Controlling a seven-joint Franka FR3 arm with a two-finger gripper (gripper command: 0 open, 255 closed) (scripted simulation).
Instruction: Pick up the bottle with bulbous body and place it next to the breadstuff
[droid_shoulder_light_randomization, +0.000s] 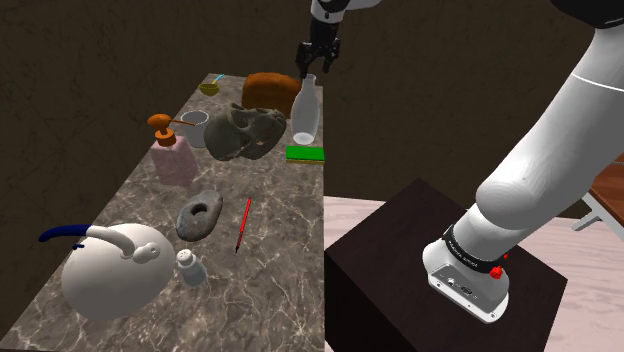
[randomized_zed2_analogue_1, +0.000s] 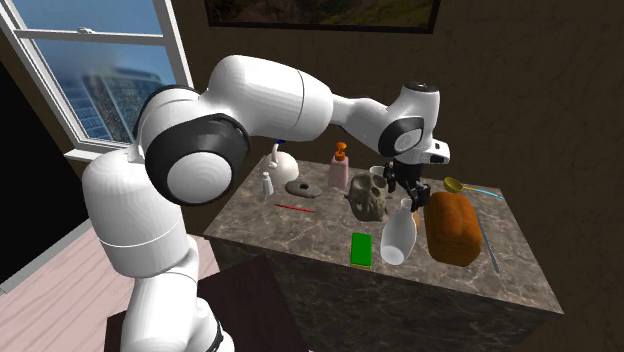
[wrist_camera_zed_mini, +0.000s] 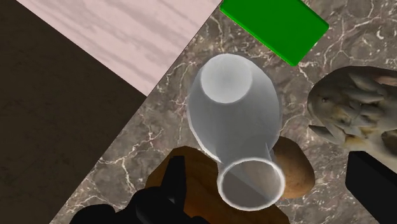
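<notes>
You work in a dim room. In the shoulder view the wall (droid_shoulder_light_randomization: 80, 80) is nearly black, while the marble counter (droid_shoulder_light_randomization: 290, 260) takes soft, even light with only faint shadows. In the second exterior view the window (randomized_zed2_analogue_1: 100, 80) glows with daylight and the white arm (randomized_zed2_analogue_1: 260, 100) shines. In the wrist view the clear bottle (wrist_camera_zed_mini: 235, 108) has a bright rim.

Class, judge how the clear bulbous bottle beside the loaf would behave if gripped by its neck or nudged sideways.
The bottle looks see-through and glass-like, so probably rigid, smooth and slippery. Seemingly empty, likely light. It stands upright, narrow neck above wider body, so a high push may tip it. Once down, its round body would likely roll.
</notes>
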